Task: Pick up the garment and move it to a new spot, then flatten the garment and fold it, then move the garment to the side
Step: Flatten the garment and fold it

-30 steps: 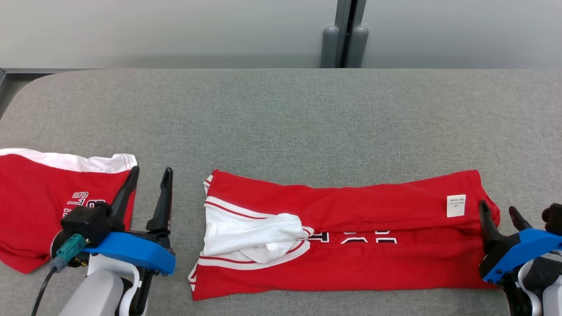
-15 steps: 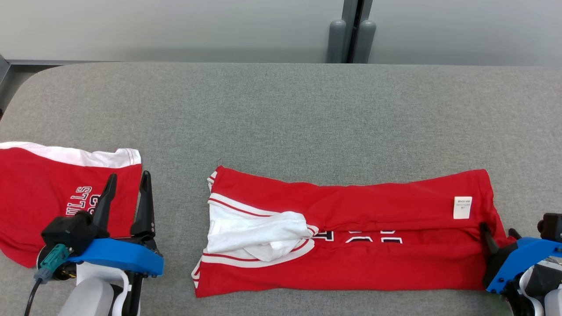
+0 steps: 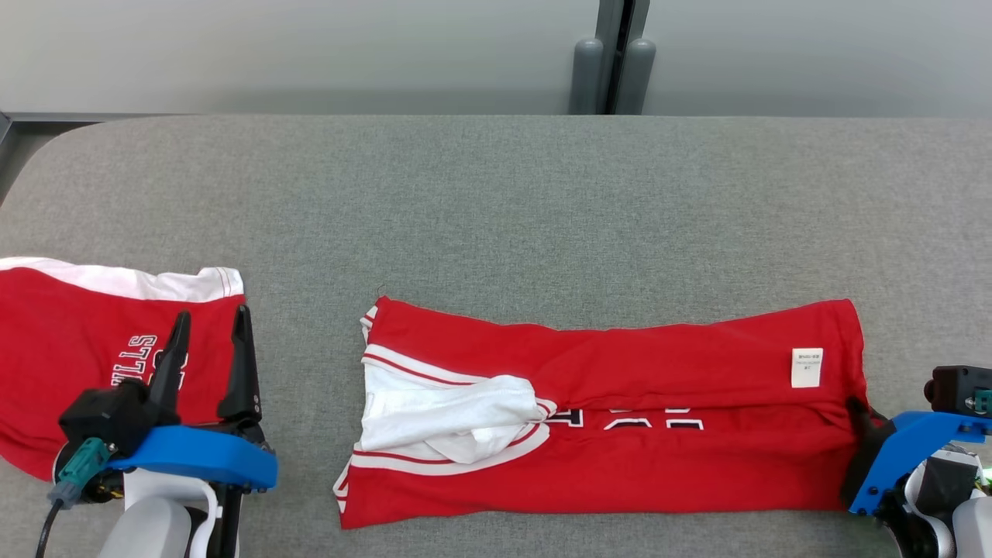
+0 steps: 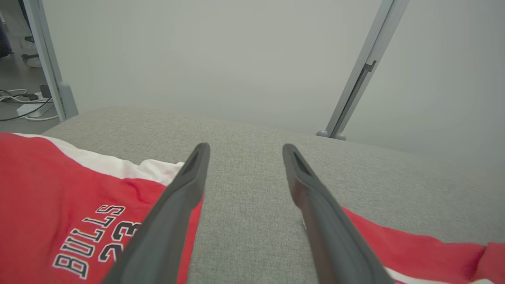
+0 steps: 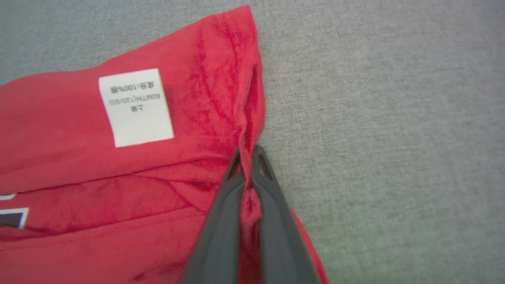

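- Now the right hand [image 5: 247,153] is clenched on the right edge of the red garment [image 3: 620,473], which lies flat on the desk [image 3: 496,201].
- Well apart leftward, the left hand [image 3: 213,312] stands released.

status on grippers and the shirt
Right gripper shut on shirt at its right edge. Left gripper open, empty, by second shirt. Shirt folded lengthwise, flat on table. Nothing in the way.

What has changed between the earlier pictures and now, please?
The right gripper, open a second ago at the right edge of the red jersey, has closed on that edge. The left gripper has drifted left, over the edge of the second jersey, jaws open as before. Both jerseys lie where they were on the grey table.
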You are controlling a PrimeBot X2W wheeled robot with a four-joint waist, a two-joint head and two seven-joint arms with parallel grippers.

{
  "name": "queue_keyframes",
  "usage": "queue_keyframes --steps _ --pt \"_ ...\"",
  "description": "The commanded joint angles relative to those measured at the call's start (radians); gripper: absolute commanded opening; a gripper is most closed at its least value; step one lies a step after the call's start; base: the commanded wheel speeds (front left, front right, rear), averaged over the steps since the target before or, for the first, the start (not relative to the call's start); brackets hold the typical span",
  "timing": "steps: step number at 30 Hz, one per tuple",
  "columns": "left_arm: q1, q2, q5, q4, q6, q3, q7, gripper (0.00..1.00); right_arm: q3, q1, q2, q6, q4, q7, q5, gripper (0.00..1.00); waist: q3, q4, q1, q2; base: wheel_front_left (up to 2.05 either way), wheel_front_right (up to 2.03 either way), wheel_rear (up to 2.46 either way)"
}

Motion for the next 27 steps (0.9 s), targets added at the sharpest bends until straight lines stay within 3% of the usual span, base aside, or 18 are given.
queue_keyframes --steps 1,8,16,21,27 --pt "0.014 -0.002 0.008 0.003 -0.007 0.007 -0.005 1.00 -0.006 0.013 -0.011 0.000 -0.007 -0.010 0.006 0.00 -0.010 -0.007 -0.0001 0.0000 0.00 0.00 0.00" --pt "0.033 -0.010 0.017 0.008 -0.013 0.025 -0.005 1.00 -0.059 0.036 -0.045 0.000 -0.055 -0.019 -0.005 0.00 -0.033 -0.022 -0.0001 0.0000 0.00 0.00 0.00" --pt "0.056 -0.024 0.030 0.002 -0.015 0.040 -0.005 1.00 -0.202 0.063 -0.074 0.000 -0.135 -0.029 -0.043 0.00 -0.051 -0.037 -0.0001 0.0000 0.00 0.00 0.00" --pt "0.062 -0.031 0.038 0.000 -0.016 0.038 -0.005 1.00 -0.252 0.074 -0.065 0.000 -0.189 -0.032 -0.068 0.00 -0.061 -0.040 -0.0001 0.0000 0.00 0.00 0.00" --pt "0.064 -0.035 0.044 -0.004 -0.014 0.033 -0.005 1.00 -0.220 0.100 -0.009 0.000 -0.279 -0.018 -0.064 0.00 -0.067 -0.040 -0.0001 0.0000 0.00 0.00 0.00"
